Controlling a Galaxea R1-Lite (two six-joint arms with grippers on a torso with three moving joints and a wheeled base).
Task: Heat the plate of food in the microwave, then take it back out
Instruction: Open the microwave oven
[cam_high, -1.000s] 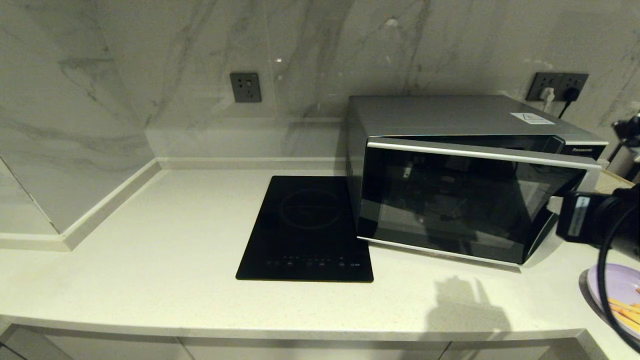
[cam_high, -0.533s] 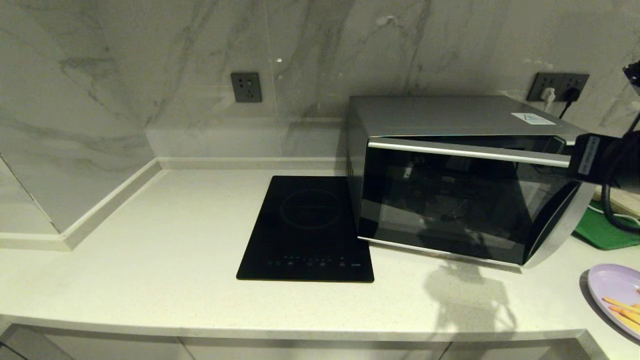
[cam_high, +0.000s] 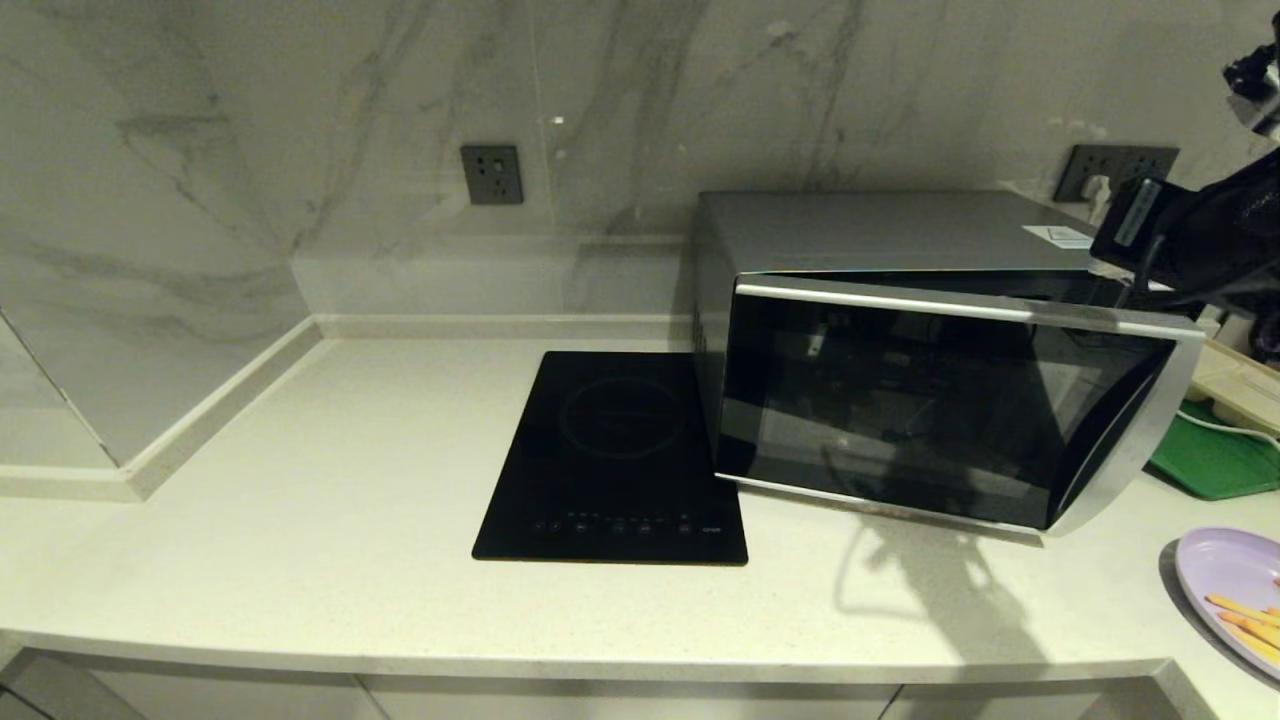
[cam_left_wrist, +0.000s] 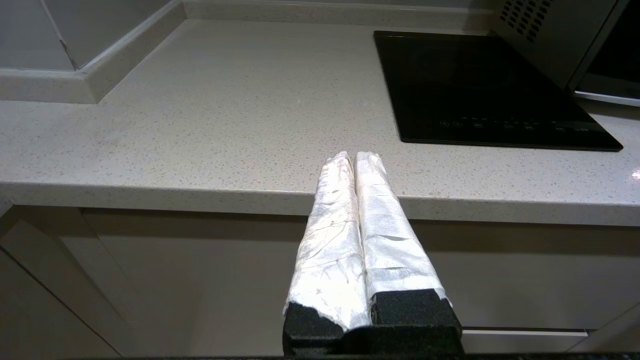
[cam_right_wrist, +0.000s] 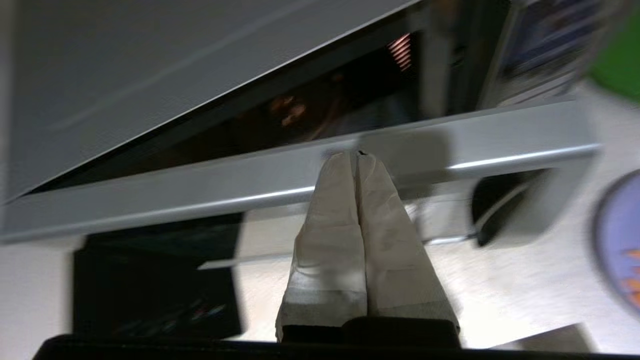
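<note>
The silver microwave (cam_high: 900, 235) stands at the right of the counter with its dark glass door (cam_high: 930, 410) ajar, swung out on the right side. My right gripper (cam_right_wrist: 356, 155) is shut and empty; its taped tips hover just above the door's silver top strip (cam_right_wrist: 200, 197). In the head view the right arm (cam_high: 1190, 235) is raised over the microwave's top right corner. The lilac plate of food (cam_high: 1235, 595) with its orange sticks lies on the counter at the front right, cut off by the picture's edge. My left gripper (cam_left_wrist: 355, 156) is shut and parked low before the counter's front edge.
A flat black induction cooktop (cam_high: 620, 460) lies just left of the microwave. A green tray (cam_high: 1215, 462) and a beige tray (cam_high: 1240, 385) sit right of the microwave. Wall sockets (cam_high: 1115, 170) with plugs are behind it. A marble wall corner closes the counter's left side.
The right arm has risen from low beside the door's right edge to above the microwave's top right corner, uncovering the green tray and the plate. The door's angle looks the same.
</note>
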